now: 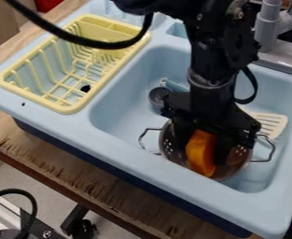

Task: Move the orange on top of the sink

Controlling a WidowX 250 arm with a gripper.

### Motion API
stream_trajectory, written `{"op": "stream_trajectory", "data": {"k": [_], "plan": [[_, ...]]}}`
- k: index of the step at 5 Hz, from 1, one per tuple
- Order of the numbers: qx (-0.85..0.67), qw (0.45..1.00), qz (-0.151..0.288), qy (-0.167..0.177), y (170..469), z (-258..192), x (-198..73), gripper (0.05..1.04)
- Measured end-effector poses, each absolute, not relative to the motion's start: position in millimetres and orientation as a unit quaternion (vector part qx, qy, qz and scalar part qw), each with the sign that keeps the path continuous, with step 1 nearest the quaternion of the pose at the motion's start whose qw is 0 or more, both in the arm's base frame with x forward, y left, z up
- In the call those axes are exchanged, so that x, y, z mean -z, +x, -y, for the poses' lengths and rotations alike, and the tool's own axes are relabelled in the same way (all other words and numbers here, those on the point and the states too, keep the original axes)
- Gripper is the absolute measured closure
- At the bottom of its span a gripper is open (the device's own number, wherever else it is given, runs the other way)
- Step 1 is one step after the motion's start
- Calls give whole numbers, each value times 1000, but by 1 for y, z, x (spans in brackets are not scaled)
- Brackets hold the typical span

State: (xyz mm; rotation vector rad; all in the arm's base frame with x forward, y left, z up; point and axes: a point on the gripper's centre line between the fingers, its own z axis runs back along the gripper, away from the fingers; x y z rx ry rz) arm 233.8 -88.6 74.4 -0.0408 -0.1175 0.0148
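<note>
Light blue is the sink [110,144] in the camera view, and its near rim passes close beside the metal colander [168,145]. The basin gives wider room toward the yellow rack [66,109]; a pale spatula [274,123] lies near the colander's other handle. The arm [205,60] hangs almost straight down. Its claw [204,155] is low over the colander, at the orange [199,147], which is inside; I cannot tell if it is clenched.

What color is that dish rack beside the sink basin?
The dish rack is pale yellow, seen best in the camera view.
</note>
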Motion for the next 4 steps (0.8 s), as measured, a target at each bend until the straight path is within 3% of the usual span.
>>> {"op": "stream_trajectory", "data": {"k": [3, 4], "plan": [[-100, 988, 118, -26, 241, 85, -118, 469], [-169, 976, 139, -4, 257, 67, -128, 469]]}}
